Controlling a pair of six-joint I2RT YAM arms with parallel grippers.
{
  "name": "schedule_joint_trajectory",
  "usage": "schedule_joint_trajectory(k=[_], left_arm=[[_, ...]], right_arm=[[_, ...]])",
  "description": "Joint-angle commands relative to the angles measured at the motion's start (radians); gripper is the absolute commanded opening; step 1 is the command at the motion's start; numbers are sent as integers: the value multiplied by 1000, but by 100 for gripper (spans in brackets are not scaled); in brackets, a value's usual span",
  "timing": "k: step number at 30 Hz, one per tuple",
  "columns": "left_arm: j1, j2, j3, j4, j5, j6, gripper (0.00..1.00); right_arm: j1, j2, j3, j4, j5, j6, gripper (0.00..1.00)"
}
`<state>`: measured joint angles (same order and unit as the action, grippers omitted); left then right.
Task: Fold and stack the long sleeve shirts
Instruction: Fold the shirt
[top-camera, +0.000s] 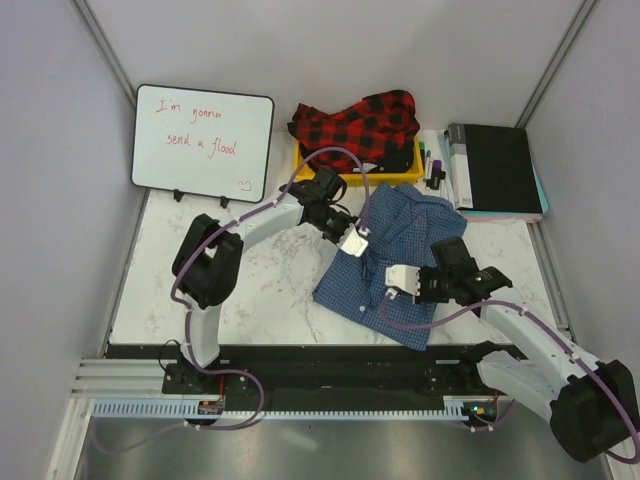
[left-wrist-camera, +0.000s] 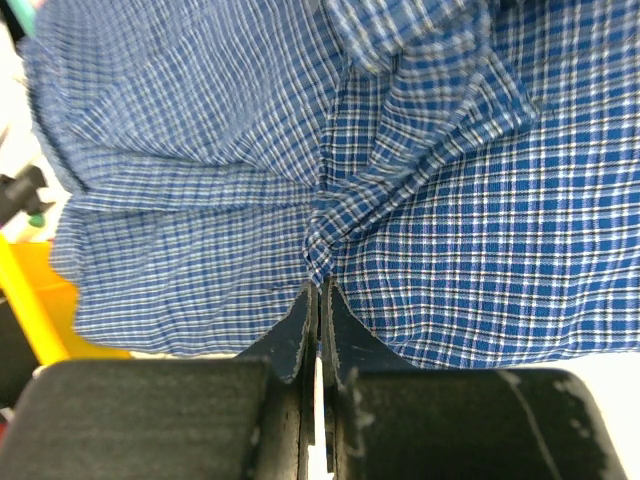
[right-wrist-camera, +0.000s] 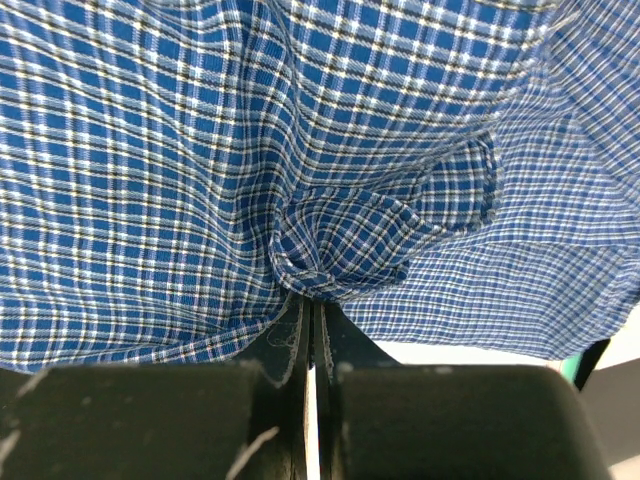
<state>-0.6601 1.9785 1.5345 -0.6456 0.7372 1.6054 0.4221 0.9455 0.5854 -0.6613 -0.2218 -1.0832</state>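
Observation:
The blue checked shirt (top-camera: 400, 240) lies rumpled on the marble table at centre right. My left gripper (top-camera: 362, 236) is shut on a pinch of its cloth at the upper left edge; in the left wrist view the gripper (left-wrist-camera: 319, 285) has the blue shirt (left-wrist-camera: 200, 150) bunched at its tips. My right gripper (top-camera: 392, 278) is shut on the shirt's lower middle; in the right wrist view the gripper (right-wrist-camera: 313, 300) holds a gathered fold of the shirt (right-wrist-camera: 340, 240). The red-and-black plaid shirt (top-camera: 355, 125) lies heaped on a yellow bin at the back.
A yellow bin (top-camera: 400, 175) stands at the back centre under the plaid shirt. A whiteboard (top-camera: 205, 140) with red writing leans at back left. A black binder (top-camera: 495, 168) and markers (top-camera: 432, 165) lie at back right. The marble table (top-camera: 260, 280) shows bare at left.

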Motion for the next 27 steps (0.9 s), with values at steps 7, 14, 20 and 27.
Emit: schedule_joint_trajectory(k=[7,14,20,27], left_arm=[[14,82,49,95,-51,-33,2],[46,66,73,156,-116,-296,41],[120,-41,76,159,-121,-531,58],[116,-89,39,144,-81,-807,59]], right_arm=[[-88,87,-52,114,-30,-40,20],[-166,113,27,95,-47,11,69],[-284,47,178,-12,-140,124,98],[-325,263,330,98,-206,282,84]])
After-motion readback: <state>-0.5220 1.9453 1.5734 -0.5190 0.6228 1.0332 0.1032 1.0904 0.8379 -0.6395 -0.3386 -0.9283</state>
